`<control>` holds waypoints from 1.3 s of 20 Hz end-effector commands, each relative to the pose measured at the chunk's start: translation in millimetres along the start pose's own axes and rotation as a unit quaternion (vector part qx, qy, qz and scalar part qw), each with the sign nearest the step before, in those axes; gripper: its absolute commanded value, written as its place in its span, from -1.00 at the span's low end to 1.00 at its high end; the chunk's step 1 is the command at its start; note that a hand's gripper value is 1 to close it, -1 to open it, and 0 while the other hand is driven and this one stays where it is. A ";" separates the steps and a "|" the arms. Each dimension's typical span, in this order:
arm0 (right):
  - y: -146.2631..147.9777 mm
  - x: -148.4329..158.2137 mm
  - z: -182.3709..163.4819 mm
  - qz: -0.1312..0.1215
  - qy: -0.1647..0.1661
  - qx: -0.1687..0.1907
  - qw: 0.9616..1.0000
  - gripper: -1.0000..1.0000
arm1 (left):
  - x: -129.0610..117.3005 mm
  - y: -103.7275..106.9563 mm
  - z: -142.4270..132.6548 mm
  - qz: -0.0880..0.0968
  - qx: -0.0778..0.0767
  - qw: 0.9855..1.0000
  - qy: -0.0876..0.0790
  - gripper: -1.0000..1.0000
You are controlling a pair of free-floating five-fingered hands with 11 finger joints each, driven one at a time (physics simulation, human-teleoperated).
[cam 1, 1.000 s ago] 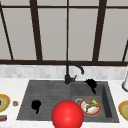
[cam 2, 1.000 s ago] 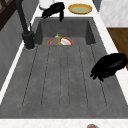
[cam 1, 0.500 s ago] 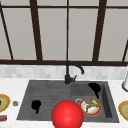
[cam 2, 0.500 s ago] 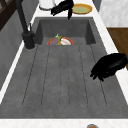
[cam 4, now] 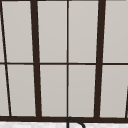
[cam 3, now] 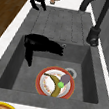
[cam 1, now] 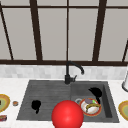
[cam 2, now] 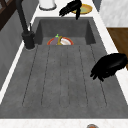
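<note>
My right hand hovers open above the sink basin, its fingers stretched level and the thumb hanging down; in the left side view the right hand is at the basin's far end. Below it a red-rimmed plate lies on the basin floor and carries a banana and an eggplant. Over the drainboard floats my left hand, fingers relaxed and drooping, holding nothing. A red ball shows at the sink's front edge.
A black faucet rises behind the sink. On the left counter there is a yellow plate with small items beside it. The right counter holds another yellow plate and a white jar. A window fills the wall.
The right hand has drifted slightly toward the sink's front side above the basin. The left hand has stayed put.
</note>
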 end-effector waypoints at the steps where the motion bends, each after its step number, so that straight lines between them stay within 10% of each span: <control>1: 2.5 5.1 20.1 -0.038 0.008 0.022 0.999 -1.00 | 0.0 0.0 0.0 0.000 0.000 1.000 0.000 0.00; 16: -13.9 6.5 74.9 -0.101 0.013 0.147 0.984 -1.00 | 0.0 0.0 0.0 0.000 0.000 1.000 0.000 0.00; 26: -28.2 8.7 101.7 -0.128 0.031 0.239 0.962 -1.00 | 0.0 0.0 0.0 0.000 0.000 1.000 0.000 0.00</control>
